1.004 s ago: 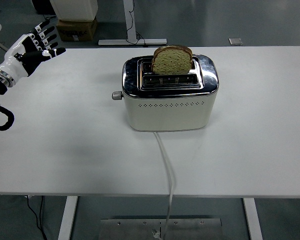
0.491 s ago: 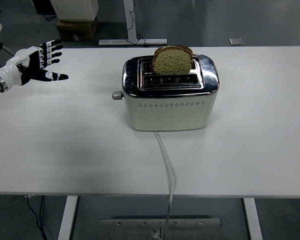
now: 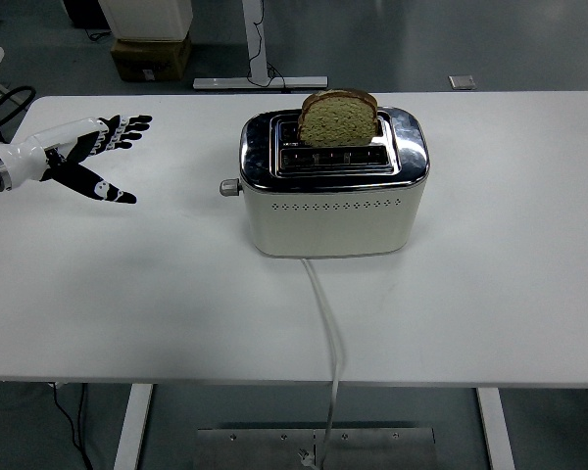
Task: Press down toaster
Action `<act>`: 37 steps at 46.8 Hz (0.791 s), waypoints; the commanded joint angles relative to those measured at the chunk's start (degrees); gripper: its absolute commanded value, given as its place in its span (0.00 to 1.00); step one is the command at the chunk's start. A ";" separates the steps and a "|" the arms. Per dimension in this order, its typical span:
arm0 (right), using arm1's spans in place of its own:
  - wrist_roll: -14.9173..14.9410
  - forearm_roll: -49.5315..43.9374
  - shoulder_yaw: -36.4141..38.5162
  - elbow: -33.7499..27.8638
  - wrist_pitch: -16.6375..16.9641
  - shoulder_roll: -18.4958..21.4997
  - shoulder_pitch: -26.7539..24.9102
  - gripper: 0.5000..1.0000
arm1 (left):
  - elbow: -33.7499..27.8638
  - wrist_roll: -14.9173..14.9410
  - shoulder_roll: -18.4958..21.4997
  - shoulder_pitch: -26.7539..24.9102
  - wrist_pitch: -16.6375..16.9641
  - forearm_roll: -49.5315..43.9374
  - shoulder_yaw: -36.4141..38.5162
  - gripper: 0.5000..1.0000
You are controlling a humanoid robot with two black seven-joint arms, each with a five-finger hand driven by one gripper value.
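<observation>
The cream toaster (image 3: 333,191) stood at the middle of the white table (image 3: 127,294), a slice of brown bread (image 3: 338,117) standing up out of its rear slot and its lever knob (image 3: 229,186) projecting from the left end. A white cord (image 3: 328,338) ran from its front over the near table edge. Well to the left, the left hand (image 3: 78,157) hovered with fingers spread, holding nothing.
</observation>
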 commanded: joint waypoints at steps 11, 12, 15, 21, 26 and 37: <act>0.00 0.00 0.00 -0.02 0.00 0.00 0.03 1.00 | -8.42 -3.95 4.89 0.40 0.09 8.79 -0.01 1.00; 0.00 0.00 0.00 -0.02 0.00 0.00 -0.06 1.00 | -8.86 -4.39 5.24 0.40 0.09 9.32 -0.01 1.00; 0.00 0.00 0.00 -0.02 0.00 0.00 0.03 1.00 | -9.56 -5.88 5.68 0.49 0.09 11.07 0.33 1.00; 0.00 0.00 0.00 -0.02 0.00 0.00 0.03 1.00 | -9.57 -9.14 6.21 0.49 0.18 14.76 2.53 1.00; 0.00 0.00 0.00 -0.02 0.00 0.00 0.03 1.00 | -9.65 -10.99 6.30 1.10 1.32 16.97 4.38 1.00; 0.00 0.00 0.00 -0.02 0.00 0.00 -0.06 1.00 | -10.01 -11.43 5.86 1.28 6.59 20.30 6.75 1.00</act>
